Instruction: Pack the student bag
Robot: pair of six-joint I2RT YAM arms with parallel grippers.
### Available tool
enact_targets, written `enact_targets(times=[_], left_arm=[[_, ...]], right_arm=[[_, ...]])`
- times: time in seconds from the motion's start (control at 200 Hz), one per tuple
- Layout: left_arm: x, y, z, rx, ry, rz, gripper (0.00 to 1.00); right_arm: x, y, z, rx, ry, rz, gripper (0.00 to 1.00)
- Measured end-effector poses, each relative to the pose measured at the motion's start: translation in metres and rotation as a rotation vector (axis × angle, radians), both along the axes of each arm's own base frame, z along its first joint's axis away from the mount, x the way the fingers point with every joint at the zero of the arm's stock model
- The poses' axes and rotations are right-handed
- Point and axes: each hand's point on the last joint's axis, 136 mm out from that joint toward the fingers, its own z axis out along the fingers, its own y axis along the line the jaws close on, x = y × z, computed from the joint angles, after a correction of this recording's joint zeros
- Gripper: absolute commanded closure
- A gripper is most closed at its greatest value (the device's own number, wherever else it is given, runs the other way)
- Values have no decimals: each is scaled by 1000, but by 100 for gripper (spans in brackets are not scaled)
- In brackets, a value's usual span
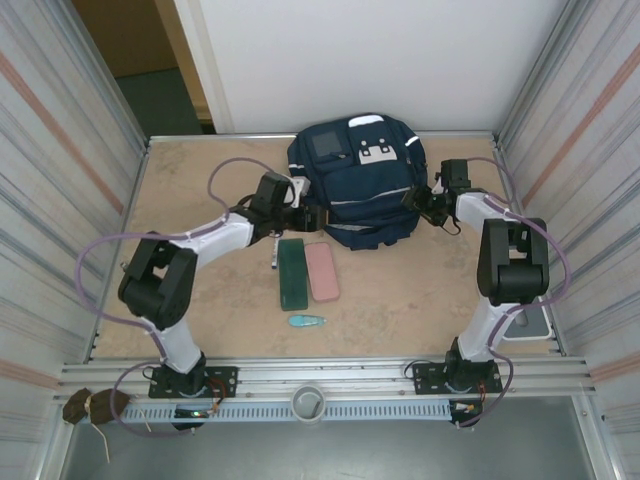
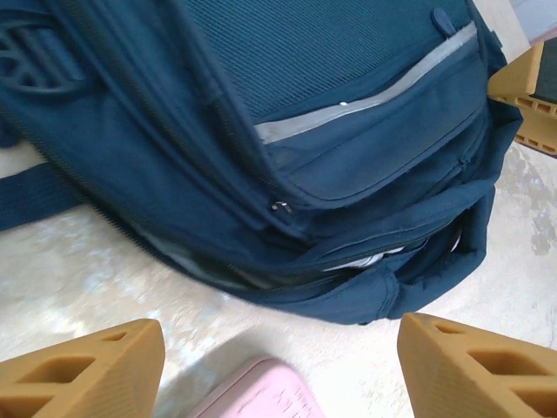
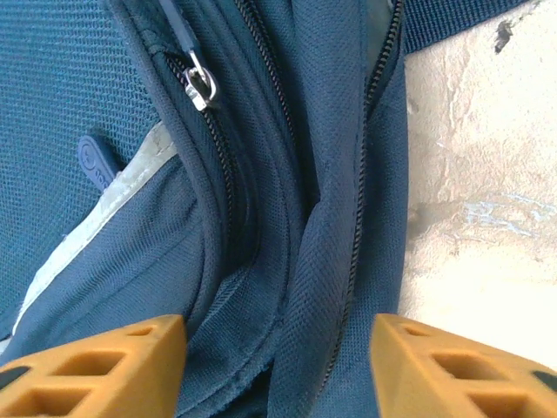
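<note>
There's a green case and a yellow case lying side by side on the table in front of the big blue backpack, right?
Almost. Beside the green case lies a pink case, not a yellow one. The top external view shows them side by side on the table in front of the student bag.

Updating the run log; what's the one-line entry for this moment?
left gripper: open, beside student bag | right gripper: open, over zipper | pink case: on table
</note>
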Motion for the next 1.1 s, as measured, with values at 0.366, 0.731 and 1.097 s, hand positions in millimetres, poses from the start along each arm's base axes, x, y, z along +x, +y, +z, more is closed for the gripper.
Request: enact_targets(times=[0.366, 0.731, 1.097], left_arm=[[6, -18, -33, 29, 71, -29, 29], [30, -25, -49, 41, 92, -16, 30], [81, 4, -52, 47, 104, 62, 30]], right_arm=[[-2, 1, -8, 31, -7, -8, 84], [-25, 19, -4, 104, -40, -9, 94], [-43, 85, 5, 133, -56, 79, 91]])
